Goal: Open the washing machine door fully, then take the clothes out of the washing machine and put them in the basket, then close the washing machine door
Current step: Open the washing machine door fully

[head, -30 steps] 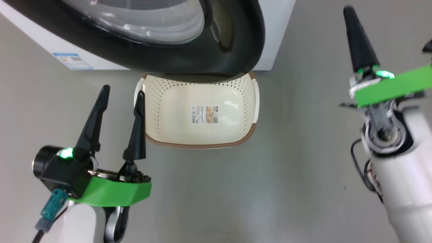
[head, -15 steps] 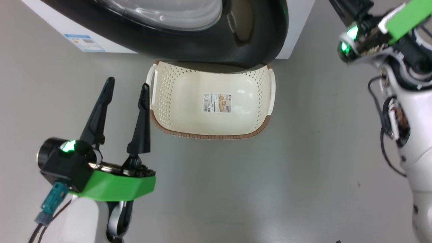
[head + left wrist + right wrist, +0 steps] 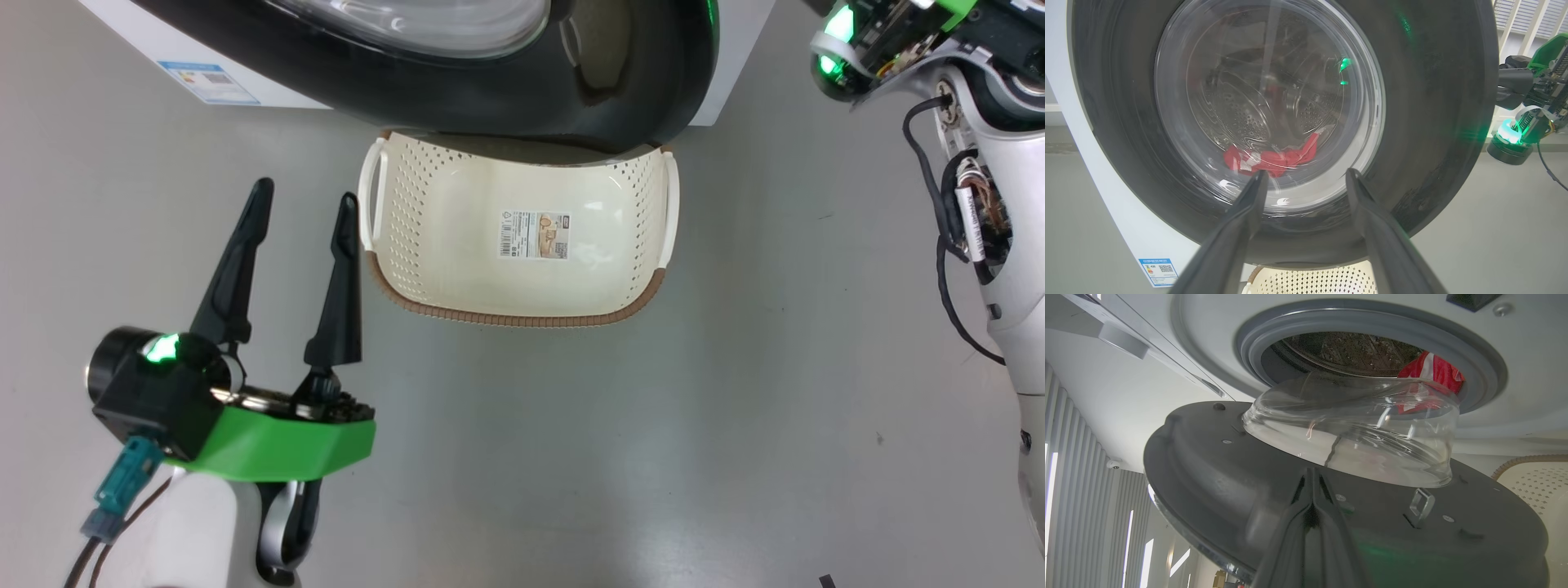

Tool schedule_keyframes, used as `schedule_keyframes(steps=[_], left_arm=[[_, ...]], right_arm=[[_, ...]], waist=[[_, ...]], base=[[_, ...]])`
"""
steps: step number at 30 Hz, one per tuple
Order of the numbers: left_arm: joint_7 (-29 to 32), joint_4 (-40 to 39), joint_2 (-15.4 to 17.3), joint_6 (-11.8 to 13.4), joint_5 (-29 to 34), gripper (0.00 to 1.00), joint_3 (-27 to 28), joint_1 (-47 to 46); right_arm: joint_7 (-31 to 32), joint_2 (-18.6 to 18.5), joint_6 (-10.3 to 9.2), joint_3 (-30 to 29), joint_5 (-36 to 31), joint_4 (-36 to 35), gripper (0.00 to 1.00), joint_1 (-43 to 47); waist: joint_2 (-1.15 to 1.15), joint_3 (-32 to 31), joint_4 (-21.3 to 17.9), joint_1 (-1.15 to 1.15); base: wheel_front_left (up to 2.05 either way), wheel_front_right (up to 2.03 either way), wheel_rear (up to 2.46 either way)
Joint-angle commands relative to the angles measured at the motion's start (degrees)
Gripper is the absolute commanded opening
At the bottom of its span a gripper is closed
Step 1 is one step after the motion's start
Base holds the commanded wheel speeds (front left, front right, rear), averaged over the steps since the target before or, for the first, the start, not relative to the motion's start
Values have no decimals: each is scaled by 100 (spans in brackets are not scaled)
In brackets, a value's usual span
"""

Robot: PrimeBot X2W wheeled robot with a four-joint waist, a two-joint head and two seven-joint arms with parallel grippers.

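Evidently the right arm had carried its hand (image 3: 1312,475) up toward the top right of the head view, and the fingers that had been plain a second earlier were now past that view's edge (the head camera had shifted too, so the basket's small slide across that view was not the basket's own). In the right wrist view those fingers were pressed together, holding nothing, with their tip at the grey inner face of the washing machine door (image 3: 1208,469), just below its glass bowl; whether they touched it I could not tell. The door stood ajar off the washing machine (image 3: 1515,347), not yet fully open. I judged that the clenched hand had got behind the door to push it wider.

The left hand (image 3: 305,191) had kept its place, fingers spread and empty, in front of the door, well above the basket. The basket sat on the floor (image 3: 571,449) beneath the door's rim. The clothes (image 3: 1274,157) lay low in the drum (image 3: 1347,355), so unloading had not begun.
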Motion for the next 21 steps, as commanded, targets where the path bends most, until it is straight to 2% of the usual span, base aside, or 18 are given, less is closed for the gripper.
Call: schedule_keyframes(steps=[1, 21], left_arm=[[-28, -116, 103, 61, 27, 100, 198, -61], [-28, 157, 103, 125, -129, 100, 214, 92]], right_arm=[[74, 84, 37, 61, -81, -134, 0, -73], [453, 322, 37, 244, -336, -312, 0, 561]], waist=[[0, 5, -7, 0], [0, -401, 62, 0]], base=[[0, 0, 0], [0, 0, 0]])
